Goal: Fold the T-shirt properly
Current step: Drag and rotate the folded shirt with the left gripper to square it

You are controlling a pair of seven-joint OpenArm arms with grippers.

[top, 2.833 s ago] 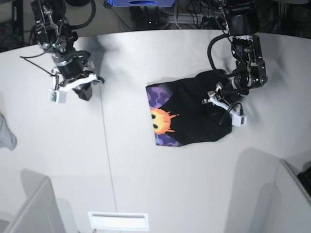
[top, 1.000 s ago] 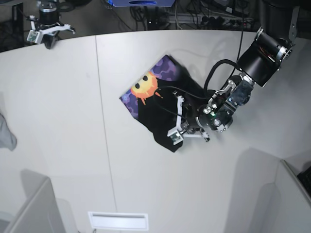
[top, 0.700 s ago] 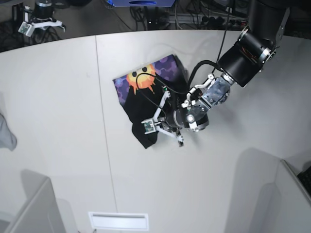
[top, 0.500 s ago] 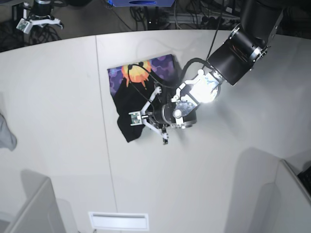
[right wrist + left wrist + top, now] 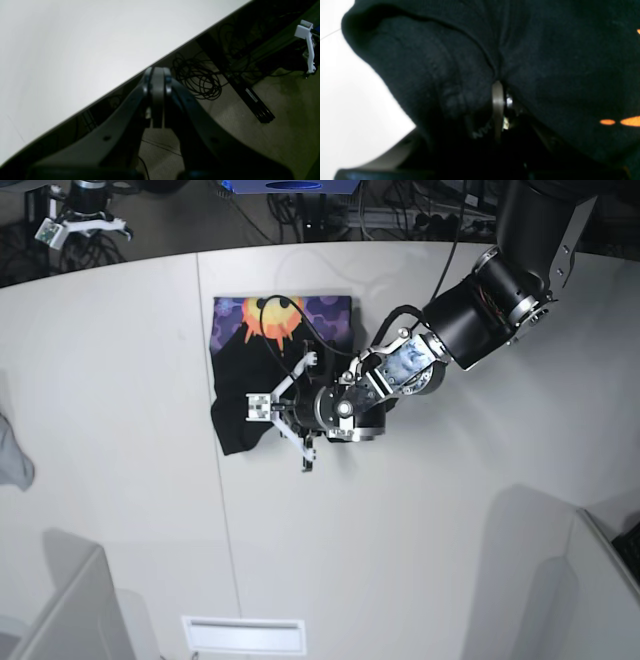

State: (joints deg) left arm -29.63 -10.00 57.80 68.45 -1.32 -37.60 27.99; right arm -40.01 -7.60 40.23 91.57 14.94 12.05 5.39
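The shirt [image 5: 270, 365] lies on the table [image 5: 120, 430] as a rumpled, partly folded bundle, just beside the table seam [image 5: 215, 480] that runs front to back. Its sun print [image 5: 277, 318] faces up at the end far from the camera; plain black cloth forms the near end.

Step in hand, as judged: dragging or carrying a gathered black edge across the table to square the fold. To do this well, the cloth should travel low and flat so the layers beneath do not bunch, and the pinched edge should be laid in line with the printed end before release. A lift taken too high would likely pull the whole bundle out of shape.

Left gripper [image 5: 280, 415]: at the near black end of the shirt, on the side nearer the seam. In the left wrist view black cloth wraps over the closed fingers [image 5: 498, 105], so the gripper appears clamped on the shirt. The left arm [image 5: 470, 305] reaches in from the far right of the base view, stretched long and low, wrist rolled so the fingers point toward the seam.

Right gripper [image 5: 157, 100]: fingers pressed together on nothing, parked beyond the table's far edge [image 5: 175, 51], well apart from the shirt, above floor cables [image 5: 200, 77].
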